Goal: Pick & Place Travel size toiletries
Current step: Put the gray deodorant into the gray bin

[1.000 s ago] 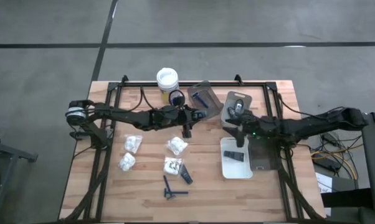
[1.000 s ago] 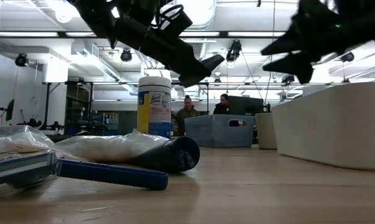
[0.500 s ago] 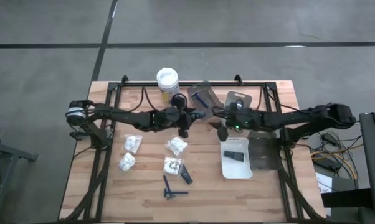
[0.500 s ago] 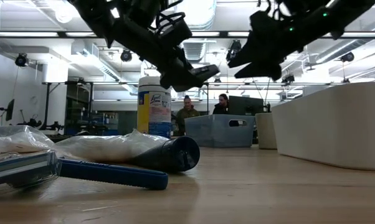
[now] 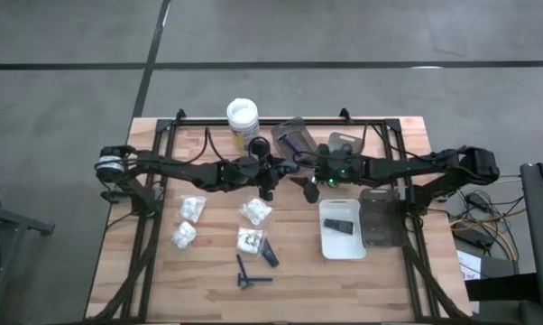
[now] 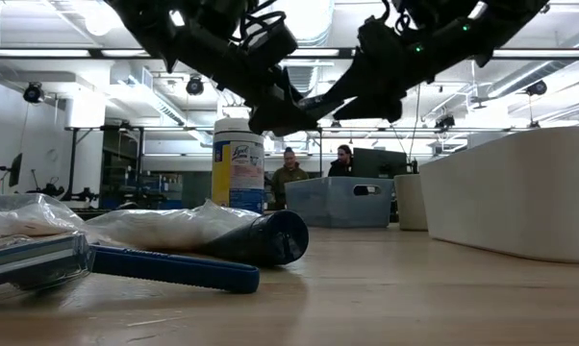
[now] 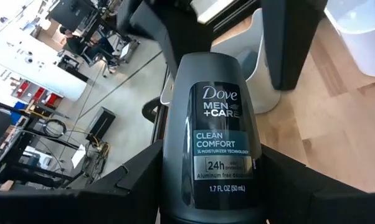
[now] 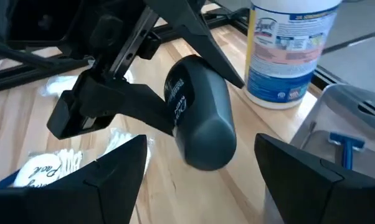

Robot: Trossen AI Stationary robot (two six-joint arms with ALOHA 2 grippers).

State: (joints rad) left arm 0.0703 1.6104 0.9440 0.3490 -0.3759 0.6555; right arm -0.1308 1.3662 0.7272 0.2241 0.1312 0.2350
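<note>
left gripper: clamped on dark grey oval bottle, held in the air above mid worktop
right gripper: wide open, empty, fingers either side of the bottle's free end
other toiletries: white packets, razor on worktop

Dark grey oval bottle base cut off by left wrist view's edge, other end seen

The dark grey bottle reads "Dove Men+Care Clean Comfort".
</note>
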